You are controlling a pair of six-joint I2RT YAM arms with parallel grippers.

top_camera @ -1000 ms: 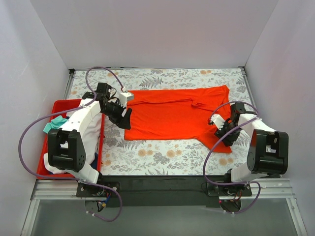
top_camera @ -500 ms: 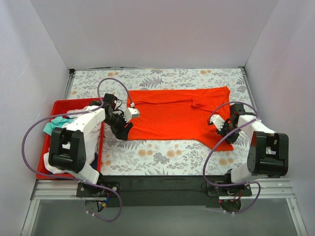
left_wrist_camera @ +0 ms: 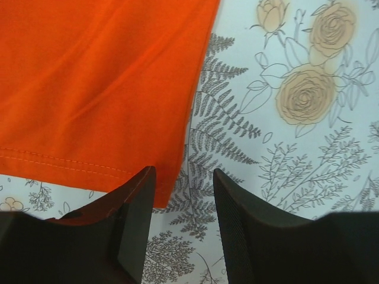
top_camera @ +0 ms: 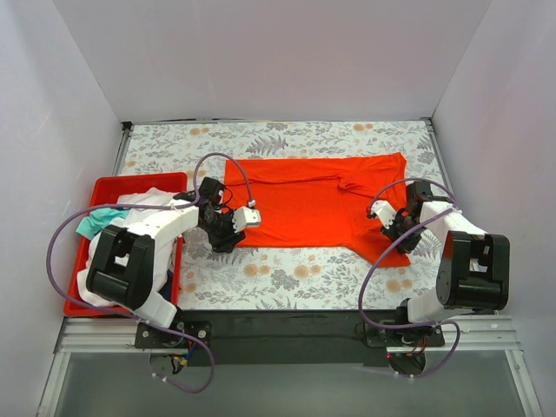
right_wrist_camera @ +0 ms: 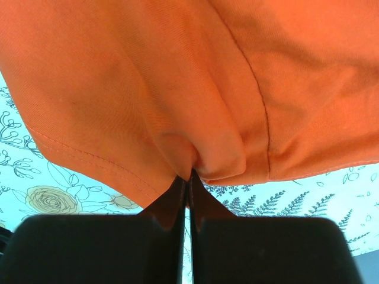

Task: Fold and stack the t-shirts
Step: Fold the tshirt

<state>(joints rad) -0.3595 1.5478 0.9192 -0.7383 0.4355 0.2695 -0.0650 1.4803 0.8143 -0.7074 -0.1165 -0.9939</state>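
Observation:
An orange-red t-shirt [top_camera: 313, 204] lies spread flat across the middle of the flowered table. My left gripper [top_camera: 228, 234] hangs low over its near left corner. In the left wrist view that gripper [left_wrist_camera: 183, 177] is open, and the hem corner of the t-shirt [left_wrist_camera: 89, 89] just reaches into the gap beside the left finger. My right gripper [top_camera: 401, 228] sits at the near right sleeve. In the right wrist view the gripper [right_wrist_camera: 188, 174] is shut on a pinched fold of the t-shirt [right_wrist_camera: 177, 71]. A white t-shirt [top_camera: 149, 201] and a teal one [top_camera: 94, 222] lie in the bin.
A red plastic bin [top_camera: 104, 182] stands at the left edge of the table, partly under my left arm. Grey walls close in the table on three sides. Purple cables loop off both arms.
My left gripper has come toward the near side along the t-shirt's left edge to its corner, and its jaws have narrowed. My right gripper has shut on the sleeve cloth.

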